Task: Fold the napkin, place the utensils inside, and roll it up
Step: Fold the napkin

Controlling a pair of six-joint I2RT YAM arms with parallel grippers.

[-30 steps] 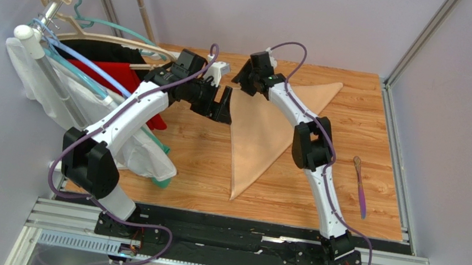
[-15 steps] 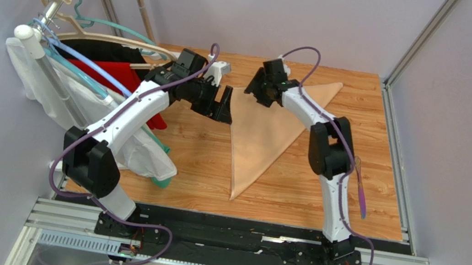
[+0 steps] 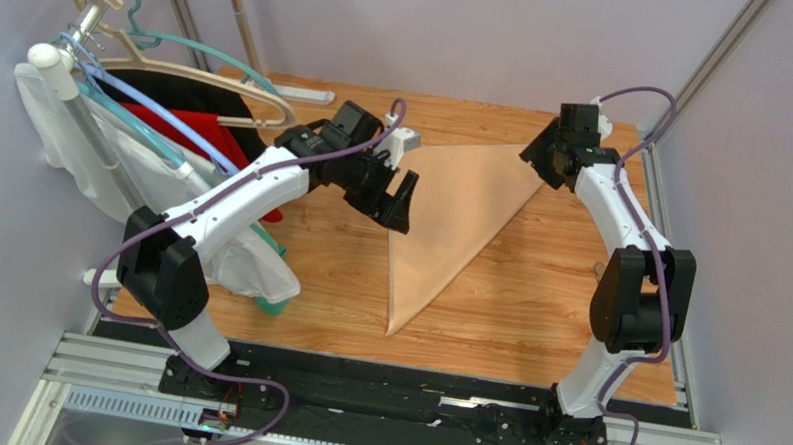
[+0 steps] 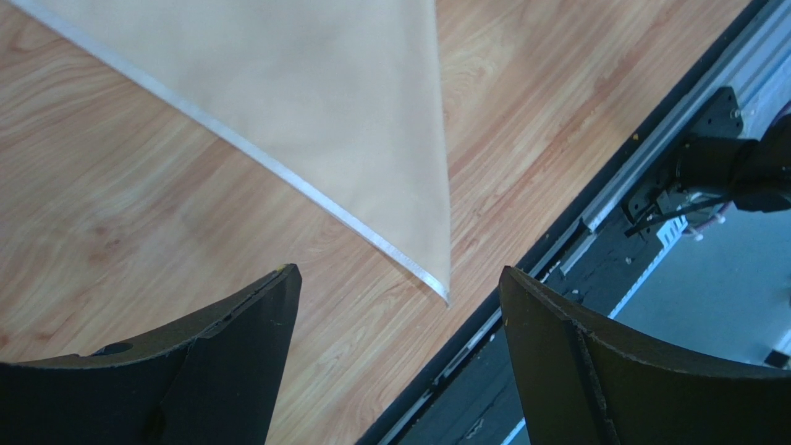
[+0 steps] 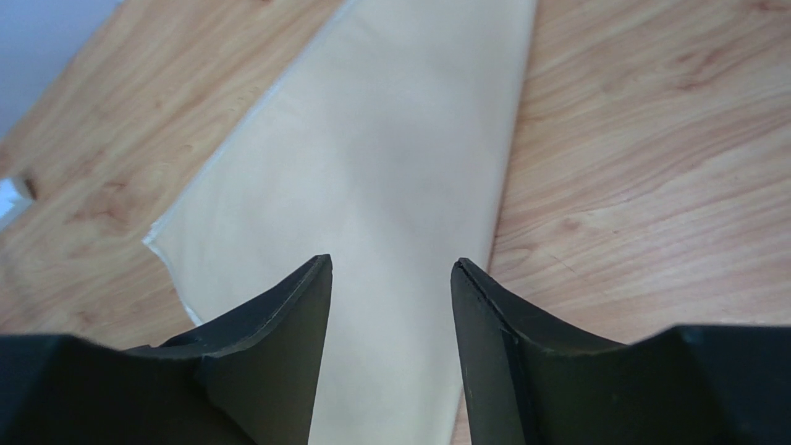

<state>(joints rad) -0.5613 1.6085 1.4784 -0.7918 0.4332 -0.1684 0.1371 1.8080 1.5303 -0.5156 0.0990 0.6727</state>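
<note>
The peach napkin point(image 3: 449, 213) lies flat on the wooden table, folded into a long triangle with its tip toward the near edge. My left gripper point(image 3: 403, 194) is open and empty, hovering at the napkin's left edge. In the left wrist view point(image 4: 399, 278) it is over bare wood, with the napkin's tip point(image 4: 436, 269) ahead. My right gripper point(image 3: 540, 157) is open above the napkin's far right corner. The cloth point(image 5: 371, 158) shows between its fingers point(image 5: 288, 315). The utensils are almost hidden behind my right arm; only a tan tip point(image 3: 597, 271) peeks out.
A rack of hangers point(image 3: 123, 45) with white, red and black garments point(image 3: 141, 164) crowds the table's left side. Grey walls close in at left, back and right. The metal rail point(image 3: 388, 396) with the arm bases runs along the near edge.
My right arm swung from the napkin's far left corner across to its far right corner. My left gripper shifted a little right and nearer. The napkin stays a folded triangle.
</note>
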